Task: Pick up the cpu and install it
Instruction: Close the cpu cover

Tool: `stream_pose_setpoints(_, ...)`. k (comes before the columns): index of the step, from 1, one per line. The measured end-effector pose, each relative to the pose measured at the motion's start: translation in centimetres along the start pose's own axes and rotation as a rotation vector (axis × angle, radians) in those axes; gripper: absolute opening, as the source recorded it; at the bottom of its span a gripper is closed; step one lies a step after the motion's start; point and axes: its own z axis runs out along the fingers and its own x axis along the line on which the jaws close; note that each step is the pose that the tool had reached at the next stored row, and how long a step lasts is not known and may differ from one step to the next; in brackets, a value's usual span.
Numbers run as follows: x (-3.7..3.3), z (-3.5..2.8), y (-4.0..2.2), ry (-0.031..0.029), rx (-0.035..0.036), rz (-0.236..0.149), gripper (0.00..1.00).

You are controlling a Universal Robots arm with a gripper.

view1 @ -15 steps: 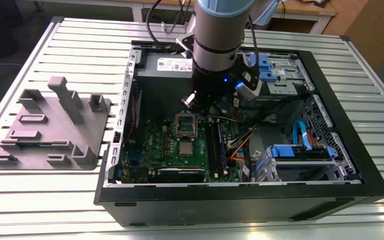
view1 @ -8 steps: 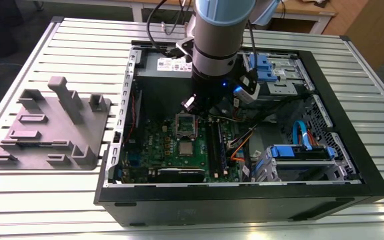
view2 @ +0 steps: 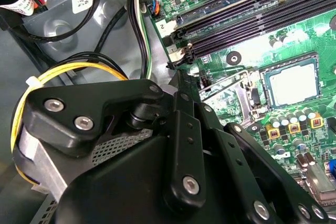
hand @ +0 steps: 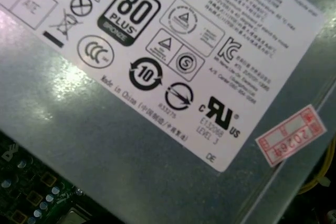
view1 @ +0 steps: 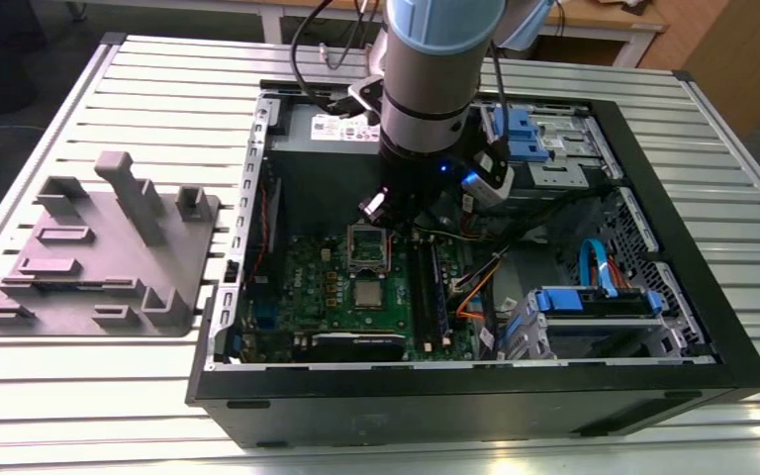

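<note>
The cpu (view1: pixel 371 294), a small silvery square, lies flat in its dark socket on the green motherboard (view1: pixel 308 287) inside the open computer case. In the second wrist view the cpu (view2: pixel 290 84) sits inside the socket frame, with the metal retention plate (view2: pixel 233 94) swung up beside it. My gripper (view1: pixel 384 211) hangs from the arm just above the board, over the raised plate (view1: pixel 367 245) and a short way behind the cpu. The gripper's black linkage (view2: pixel 178 150) looms large in the second wrist view. I see nothing in its grasp.
The case walls (view1: pixel 229 297) ring the board. Memory slots (view2: pixel 247 11), loose cables (view1: pixel 486 277) and a drive cage with blue clips (view1: pixel 598 307) lie toward the exterior view's right. The grey power supply (hand: pixel 131 145) sits at the back. A grey fixture block (view1: pixel 103 247) rests on the slatted table (view1: pixel 63 386).
</note>
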Motion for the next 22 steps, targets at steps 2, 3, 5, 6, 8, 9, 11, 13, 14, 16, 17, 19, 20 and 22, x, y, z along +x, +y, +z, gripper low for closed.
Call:
stream_pose_setpoints(2,0.0,0.0,0.0,0.0,0.0,0.0,0.1)
stream_pose_setpoints(3,0.0,0.04,0.0,-0.0003,-0.0002,0.0,0.1)
stream_pose_setpoints(5,0.0,0.11,0.0,-0.0003,-0.0002,0.0,0.1)
stream_pose_setpoints(6,0.0,0.13,0.0,-0.0002,-0.0001,0.0,0.1)
stream_pose_setpoints(8,-0.03,0.17,0.05,-0.0006,-0.0002,0.0,0.1)
stream_pose_setpoints(9,-0.06,0.18,0.08,-0.0007,-0.0002,0.0,0.1)
stream_pose_setpoints(11,-0.1,0.2,0.14,-0.0007,-0.0001,0.0,0.1)
stream_pose_setpoints(13,-0.11,0.2,0.16,-0.0007,-0.0002,0.0,0.1)
stream_pose_setpoints(14,-0.12,0.2,0.16,-0.0006,-0.0001,0.0,0.1)
stream_pose_setpoints(16,-0.12,0.22,0.17,-0.0006,-0.0001,0.0,0.1)
stream_pose_setpoints(17,-0.12,0.26,0.17,-0.0008,-0.0002,0.0,0.1)
stream_pose_setpoints(19,-0.13,0.32,0.2,-0.0009,-0.0004,0.0,0.1)
stream_pose_setpoints(20,-0.15,0.34,0.22,-0.0011,-0.0007,0.0,0.1)
stream_pose_setpoints(22,-0.16,0.38,0.24,-0.0013,-0.001,0.0,0.1)
